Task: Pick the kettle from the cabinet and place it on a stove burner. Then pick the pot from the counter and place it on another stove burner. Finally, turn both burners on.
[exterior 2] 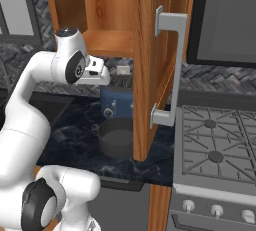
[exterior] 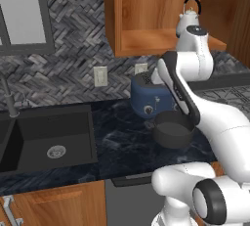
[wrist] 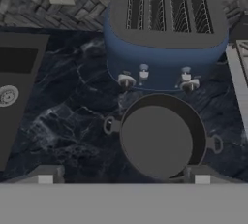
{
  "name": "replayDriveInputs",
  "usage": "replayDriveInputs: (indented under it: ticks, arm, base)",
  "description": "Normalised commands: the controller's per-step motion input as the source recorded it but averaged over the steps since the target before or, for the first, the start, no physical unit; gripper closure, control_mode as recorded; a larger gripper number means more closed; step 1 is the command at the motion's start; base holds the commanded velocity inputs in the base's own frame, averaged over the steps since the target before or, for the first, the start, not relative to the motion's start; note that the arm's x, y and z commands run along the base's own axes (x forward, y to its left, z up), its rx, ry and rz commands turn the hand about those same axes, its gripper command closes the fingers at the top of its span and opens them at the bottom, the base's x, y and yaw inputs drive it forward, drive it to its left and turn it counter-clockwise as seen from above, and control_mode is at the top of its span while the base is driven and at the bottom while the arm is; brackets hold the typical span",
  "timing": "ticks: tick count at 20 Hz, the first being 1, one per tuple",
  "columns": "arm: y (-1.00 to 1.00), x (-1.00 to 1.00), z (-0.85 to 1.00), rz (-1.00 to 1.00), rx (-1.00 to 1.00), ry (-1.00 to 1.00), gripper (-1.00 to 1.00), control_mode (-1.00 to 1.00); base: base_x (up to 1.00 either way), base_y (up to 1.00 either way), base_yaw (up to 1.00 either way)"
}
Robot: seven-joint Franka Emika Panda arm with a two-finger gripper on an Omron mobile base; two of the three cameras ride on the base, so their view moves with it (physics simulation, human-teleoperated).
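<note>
Hand view looks down on the pot (wrist: 162, 138), which sits empty on the counter (wrist: 72, 116) just in front of the blue toaster (wrist: 167, 34); I see my gripper (wrist: 123, 175) with its fingertips (wrist: 46, 175) spread wide, holding nothing, one tip over bare counter and the other at the pot's near rim. In the left base view, I find the kettle (exterior: 188, 18) standing upright on the bottom shelf of the open cabinet (exterior: 146, 41), above and behind the toaster (exterior: 149, 98), with the pot (exterior: 173, 129) near the counter's front right. In the right base view, the cabinet door (exterior 2: 157, 65) stands swung open between the pot (exterior 2: 116, 137) and the stove burners (exterior 2: 215, 140), which are bare.
</note>
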Motion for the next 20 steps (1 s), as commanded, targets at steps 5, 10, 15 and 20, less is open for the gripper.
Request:
replayDriveInputs:
  ticks: [5,10,15,20]
  arm:
    - [-0.11,0.00,0.00,0.00,-0.09,-0.17,-1.00,-1.00]
    - [-0.23,0.02,0.14,-0.02,-0.04,-0.12,-1.00,-1.00]
    - [-0.34,0.01,0.26,-0.02,0.00,-0.09,-1.00,-1.00]
    - [-0.21,0.00,0.36,-0.01,-0.03,-0.13,-1.00,-1.00]
  base:
    - [0.00,0.00,0.00]
    - [0.00,0.00,0.00]
    - [0.00,0.00,0.00]
    - [0.00,0.00,0.00]
